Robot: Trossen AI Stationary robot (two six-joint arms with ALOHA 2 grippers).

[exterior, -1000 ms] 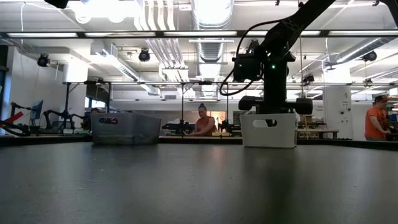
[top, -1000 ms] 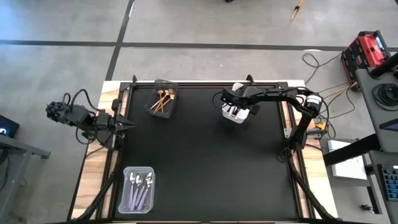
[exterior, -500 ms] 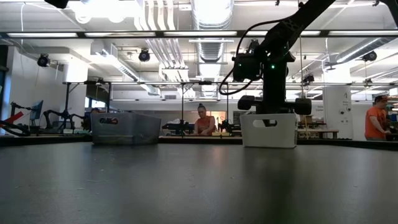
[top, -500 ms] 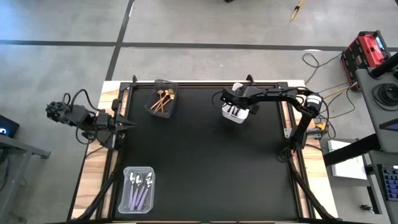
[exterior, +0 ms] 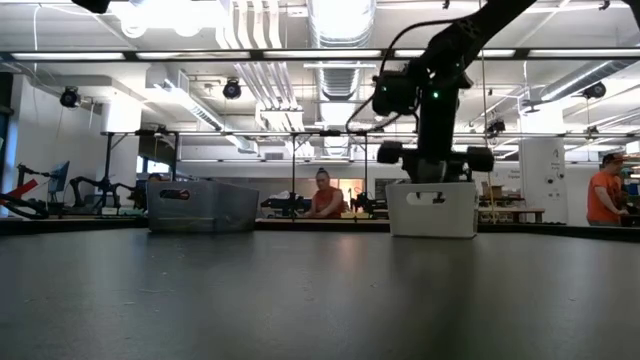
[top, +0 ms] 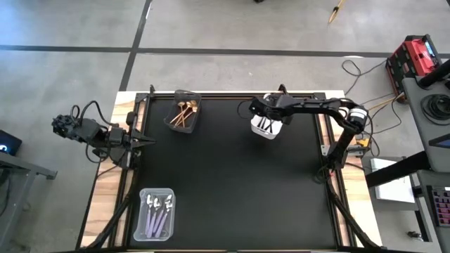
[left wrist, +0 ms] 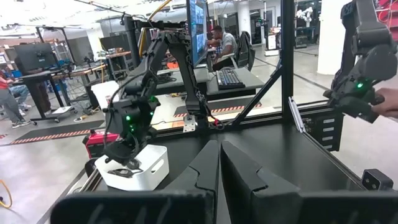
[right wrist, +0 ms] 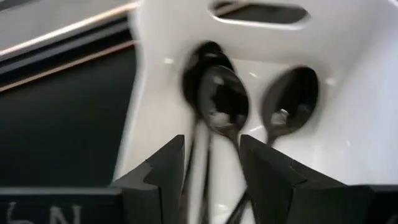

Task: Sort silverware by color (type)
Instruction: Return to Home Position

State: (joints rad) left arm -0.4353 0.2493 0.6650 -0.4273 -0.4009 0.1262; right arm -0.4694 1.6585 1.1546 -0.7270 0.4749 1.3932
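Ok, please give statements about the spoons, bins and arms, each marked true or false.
The all-gold spoons lie in the dark plastic bin. True.
The lilac-handled silver spoons lie in the white plastic bin. False: they lie in the clear plastic bin.
The jaws of the right arm are shut on a spoon. False: open, empty, above the white bin.
The jaws of the left arm are shut, at the left edge of the black table. True.

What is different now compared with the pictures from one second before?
The right end effector, open and empty, rose from the white plastic bin, uncovering the dark grey-black spoons inside. Nothing was grasped or released. The left end effector, shut at the table's left edge, the gold spoons in the dark bin and the lilac-handled spoons in the clear bin did not move.
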